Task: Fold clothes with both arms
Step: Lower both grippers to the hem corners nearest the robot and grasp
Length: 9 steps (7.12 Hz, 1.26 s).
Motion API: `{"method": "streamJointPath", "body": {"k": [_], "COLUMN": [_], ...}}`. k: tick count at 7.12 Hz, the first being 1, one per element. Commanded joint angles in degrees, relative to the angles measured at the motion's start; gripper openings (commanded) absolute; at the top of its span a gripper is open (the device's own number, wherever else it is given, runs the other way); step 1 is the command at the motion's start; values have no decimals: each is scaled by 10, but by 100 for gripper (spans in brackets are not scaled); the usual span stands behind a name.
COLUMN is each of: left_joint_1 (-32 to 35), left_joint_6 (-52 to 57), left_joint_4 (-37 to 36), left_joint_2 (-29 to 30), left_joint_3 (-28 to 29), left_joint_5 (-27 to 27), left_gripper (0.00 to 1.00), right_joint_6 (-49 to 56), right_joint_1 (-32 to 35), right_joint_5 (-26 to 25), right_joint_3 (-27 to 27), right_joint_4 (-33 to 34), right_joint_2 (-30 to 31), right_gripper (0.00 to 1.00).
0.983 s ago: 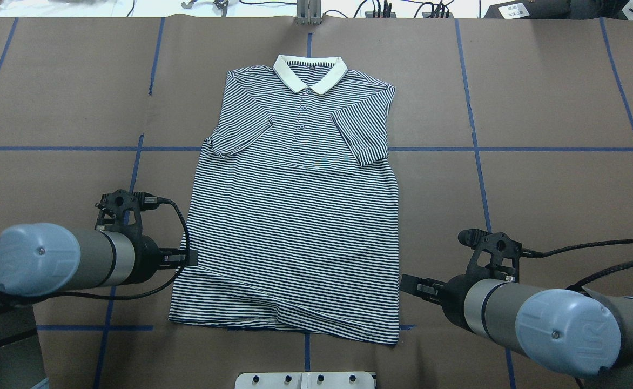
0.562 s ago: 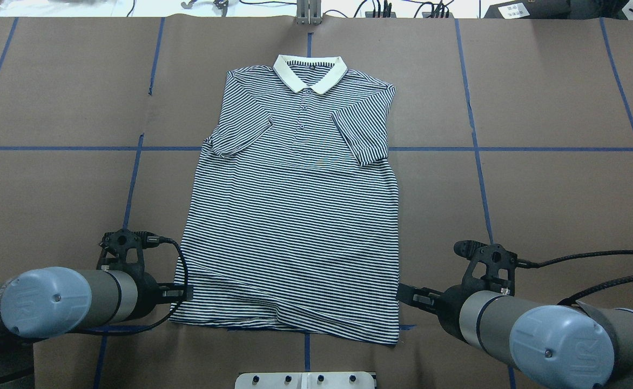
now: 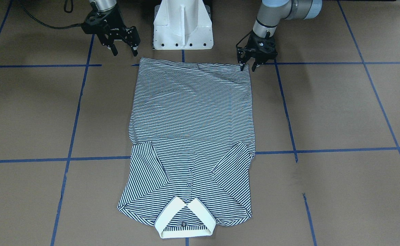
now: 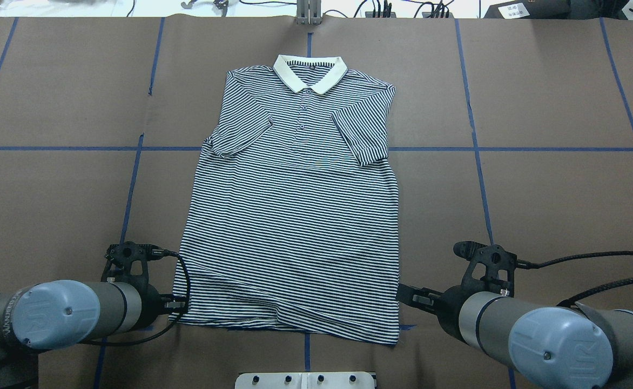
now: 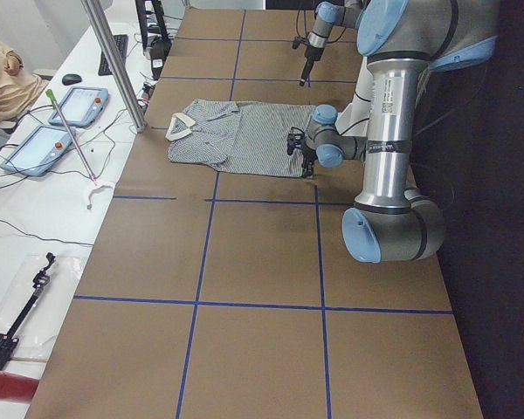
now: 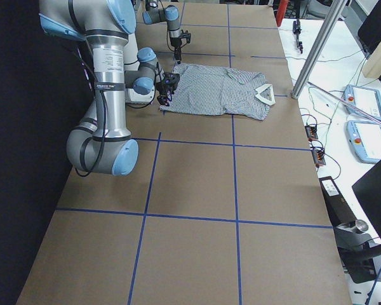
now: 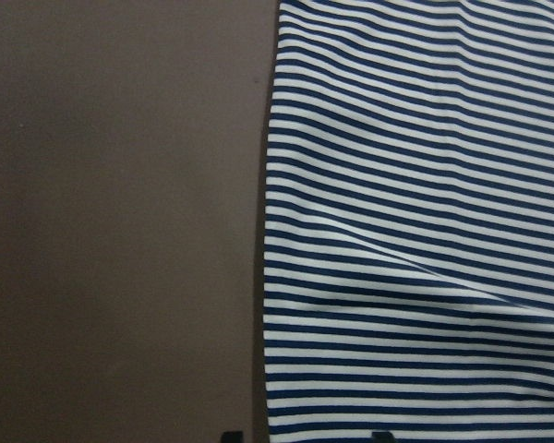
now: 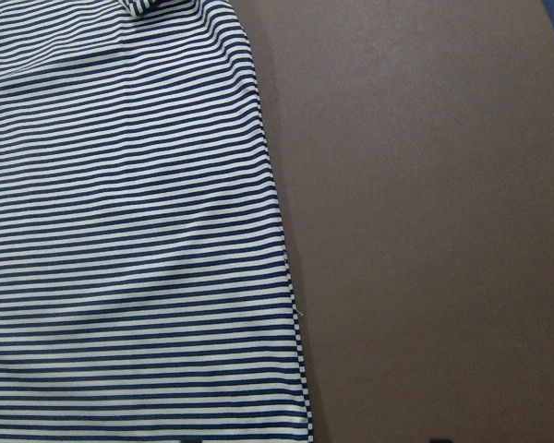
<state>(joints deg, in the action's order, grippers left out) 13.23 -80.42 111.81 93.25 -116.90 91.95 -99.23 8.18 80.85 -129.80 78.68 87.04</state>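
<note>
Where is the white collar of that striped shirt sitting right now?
In the overhead view the collar lies at the shirt's far end, away from the robot, centred in line with the middle blue tape line near the table's far edge.

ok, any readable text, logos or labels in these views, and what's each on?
"UR": embossed on the blue end cap of the left arm and of the right arm.
White print on the right hand: too small to read.
Sticker on the left arm's upright tube: too small.
Tag inside the polo shirt collar: unreadable.
White label beyond the table: blurred.
</note>
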Motion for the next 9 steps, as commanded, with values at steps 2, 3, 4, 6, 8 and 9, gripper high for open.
{"method": "streamJointPath", "body": {"k": [2, 3, 4, 6, 8, 9], "left_joint_1": [-6, -11, -12, -17, -18, -17], "left_joint_6": [0, 0, 0, 0, 0, 0], "left_joint_4": [1, 2, 2, 2, 2, 2], "left_joint_2": [2, 3, 3, 3, 4, 4], "left_joint_3": [13, 12, 12, 12, 8, 7], "left_joint_5": [-1, 0, 0, 0, 0, 0], "left_gripper": [53, 49, 49, 45, 0, 0], "right_joint_6": [0, 0, 0, 0, 0, -3], "right_joint_1": [-4, -4, -4, -5, -8, -14], "right_joint_5": [-7, -10, -10, -11, -11, -13], "right_joint_3": [2, 1, 2, 2, 2, 7], "right_joint_4": [1, 1, 1, 2, 2, 2], "right_joint_2": [1, 1, 1, 1, 1, -1], "right_gripper": [87, 87, 87, 87, 87, 87]}}
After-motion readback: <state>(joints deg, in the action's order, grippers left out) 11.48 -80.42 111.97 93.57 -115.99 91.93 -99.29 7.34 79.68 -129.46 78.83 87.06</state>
